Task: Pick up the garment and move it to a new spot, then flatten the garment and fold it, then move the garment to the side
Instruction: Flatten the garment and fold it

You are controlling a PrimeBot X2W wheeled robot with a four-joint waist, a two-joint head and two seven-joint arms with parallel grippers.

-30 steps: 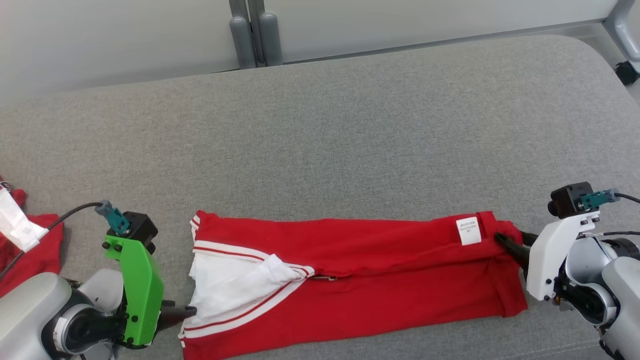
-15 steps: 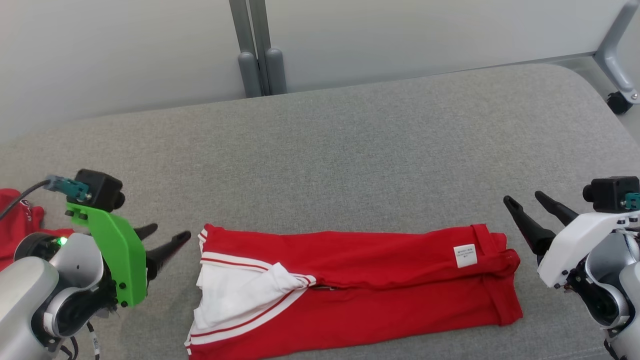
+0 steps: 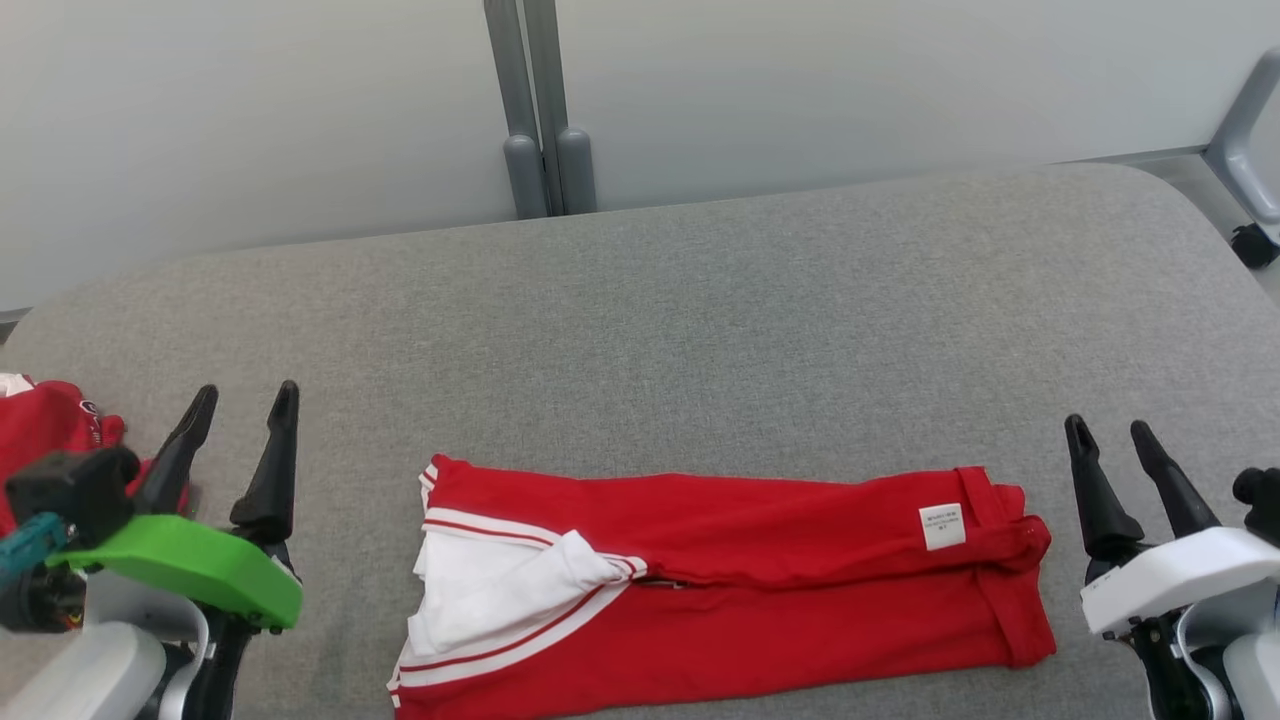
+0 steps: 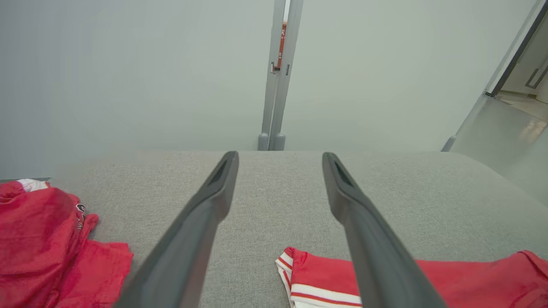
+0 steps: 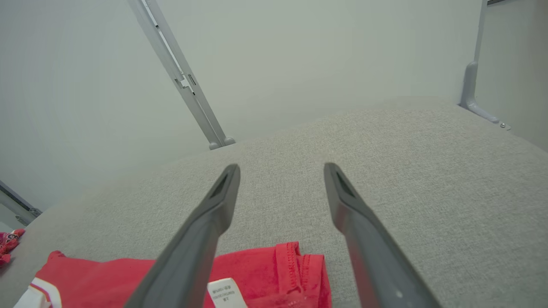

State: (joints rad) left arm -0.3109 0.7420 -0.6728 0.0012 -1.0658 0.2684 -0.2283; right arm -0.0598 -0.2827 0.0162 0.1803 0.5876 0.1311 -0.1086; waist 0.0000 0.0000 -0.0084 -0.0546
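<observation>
The garment [image 3: 760,560] is red with white stripes and a white lining, folded into a long band on the grey cushion [image 3: 700,330]. A white label sits near its right end. My left gripper [image 3: 244,400] stands open to the left of the garment, apart from it, fingers pointing away from me. On the other side my right gripper [image 3: 1110,430] is open too, just off the garment's right end. The left wrist view has the garment's striped left end [image 4: 308,282] low between the fingers [image 4: 205,222]. In the right wrist view its labelled end [image 5: 265,273] lies below the fingers [image 5: 355,222].
A second red garment [image 3: 45,430] is bunched at the cushion's left edge, close to my left gripper, also in the left wrist view as a red heap [image 4: 47,244]. A pale wall with a grey post [image 3: 540,110] runs behind the cushion. A caster [image 3: 1252,243] stands at the far right.
Both grippers let go of the garment's ends, opened wide and drew back to its sides with fingers pointing away. The camera has tilted, so the whole picture shifted down.
</observation>
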